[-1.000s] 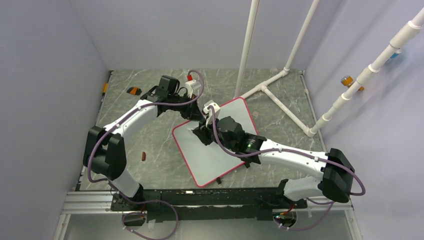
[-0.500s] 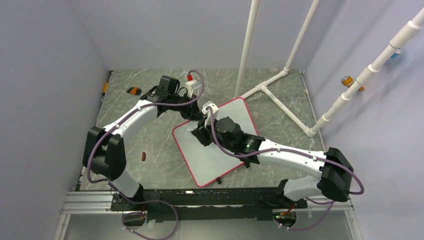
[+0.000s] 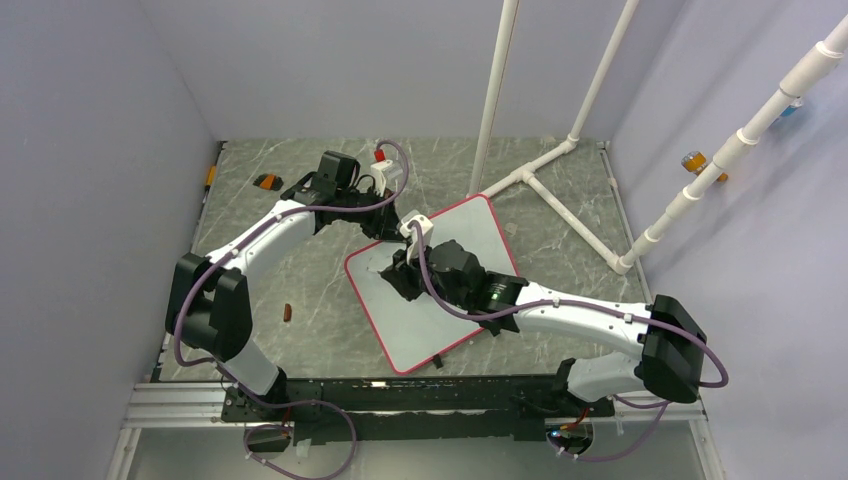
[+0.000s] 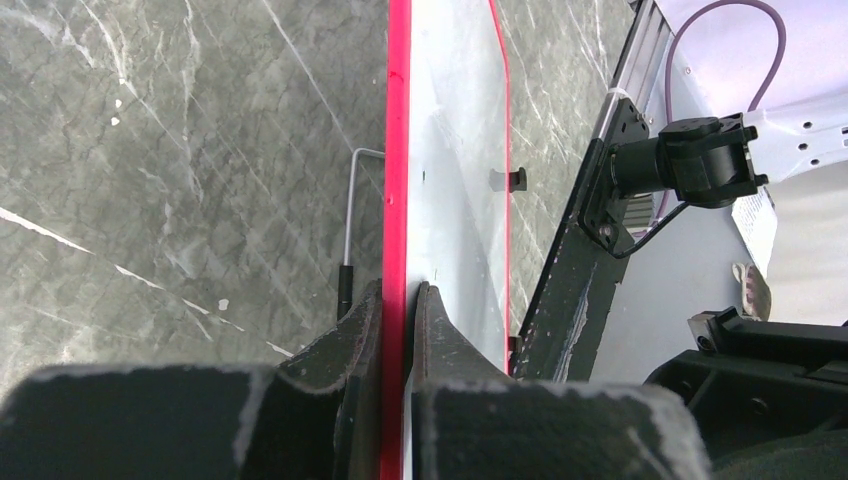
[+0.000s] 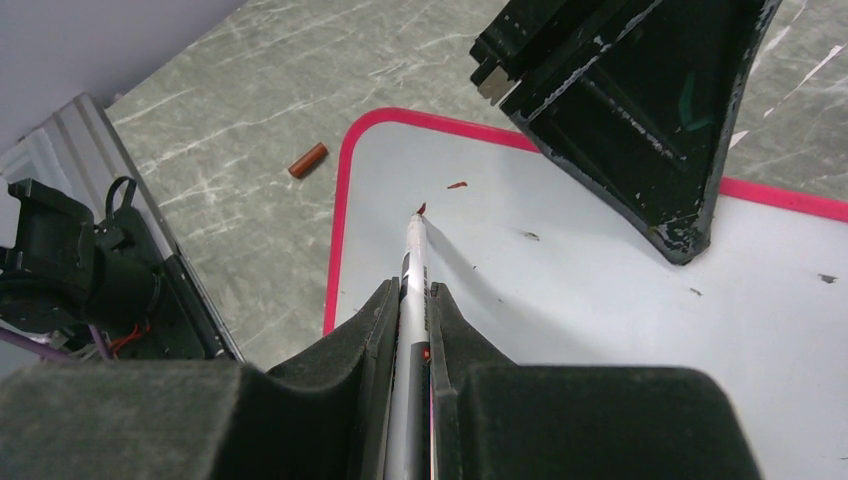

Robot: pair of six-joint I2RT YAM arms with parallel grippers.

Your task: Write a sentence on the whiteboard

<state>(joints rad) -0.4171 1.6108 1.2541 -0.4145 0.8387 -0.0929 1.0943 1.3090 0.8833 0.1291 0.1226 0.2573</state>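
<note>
left gripper [image 4: 395, 300]: pinching mid-table whiteboard [image 3: 425, 325] rim, 11 o'clock | right gripper [image 5: 410, 295]: clamped on marker [image 5: 413, 255], tip down near 9 o'clock corner | sentence [image 5: 457, 185]: barely begun | advice: press lightly, hold board firm, stroke slowly

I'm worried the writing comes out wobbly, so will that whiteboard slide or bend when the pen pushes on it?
The whiteboard is held tilted with a straight red rim, so it is probably stiff. It looks thin, likely light, and could slide on the smooth table. The left pincer clamped on its rim should steady it against the pen.
</note>
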